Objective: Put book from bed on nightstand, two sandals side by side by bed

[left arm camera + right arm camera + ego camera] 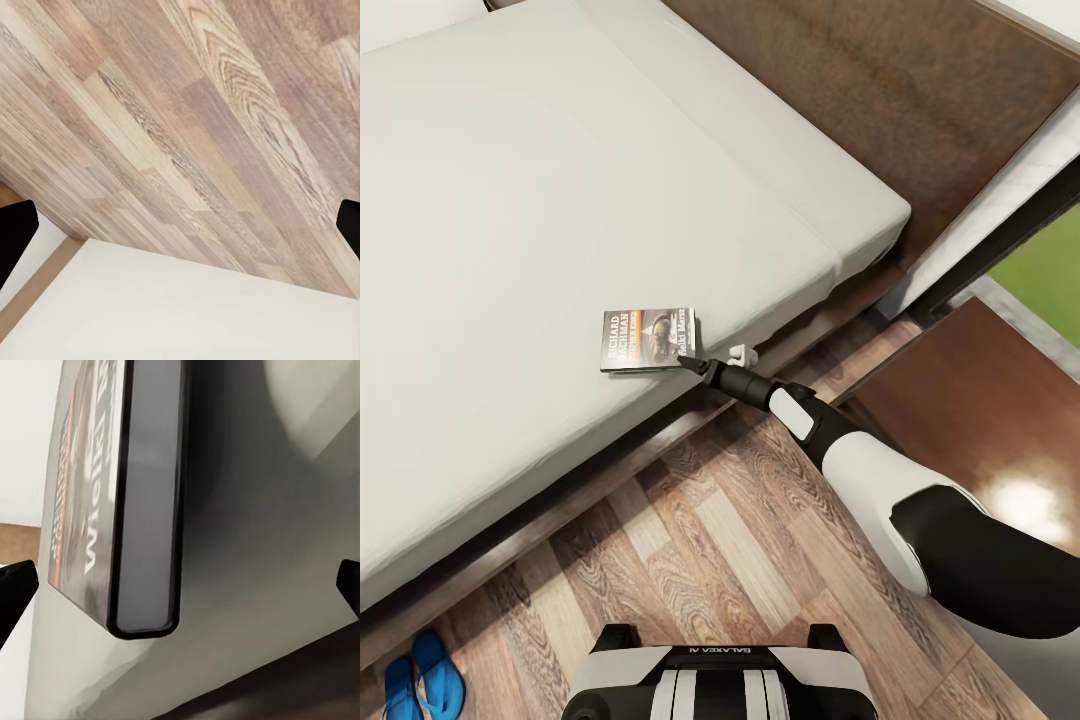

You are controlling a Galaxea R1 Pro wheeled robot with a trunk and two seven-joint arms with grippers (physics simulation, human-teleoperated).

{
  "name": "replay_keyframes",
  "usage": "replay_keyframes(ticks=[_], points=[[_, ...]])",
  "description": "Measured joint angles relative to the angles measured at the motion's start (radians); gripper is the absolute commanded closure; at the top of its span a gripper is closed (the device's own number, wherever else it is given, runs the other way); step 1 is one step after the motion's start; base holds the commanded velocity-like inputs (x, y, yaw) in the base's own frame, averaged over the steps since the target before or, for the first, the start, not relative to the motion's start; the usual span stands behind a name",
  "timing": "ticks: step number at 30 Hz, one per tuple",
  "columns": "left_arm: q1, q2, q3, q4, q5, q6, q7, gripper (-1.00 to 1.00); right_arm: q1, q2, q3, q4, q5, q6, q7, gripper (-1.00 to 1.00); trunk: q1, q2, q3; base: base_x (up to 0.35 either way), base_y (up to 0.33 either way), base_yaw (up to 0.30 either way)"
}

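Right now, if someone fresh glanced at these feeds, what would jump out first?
The book lies flat near the edge of the bed, and the right gripper is at its corner; in the right wrist view its fingers stand wide apart, with the book's edge between them. Next, the bright blue sandals stand out on the wood floor at the head view's lower left, close together by the bed frame.

Right arm [880,480]: glossy white shell segments joined by black sections, tapering to a slim black wrist. Trunk top [720,670]: white, black-trimmed, mirrored "GALAXEA" lettering.
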Motion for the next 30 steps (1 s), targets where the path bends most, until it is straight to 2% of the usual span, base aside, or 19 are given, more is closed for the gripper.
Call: replay_keyframes(ticks=[24, 30], points=[[0.000, 0.000, 0.001, 0.000, 0.000, 0.000, 0.000, -1.00, 0.000, 0.000, 0.000, 0.001, 0.000, 0.000, 0.000, -1.00, 0.000, 0.000, 0.000, -0.001, 0.000, 0.000], [0.000, 0.000, 0.001, 0.000, 0.000, 0.000, 0.000, -1.00, 0.000, 0.000, 0.000, 0.002, 0.000, 0.000, 0.000, -1.00, 0.000, 0.000, 0.000, -0.132, 0.000, 0.000]])
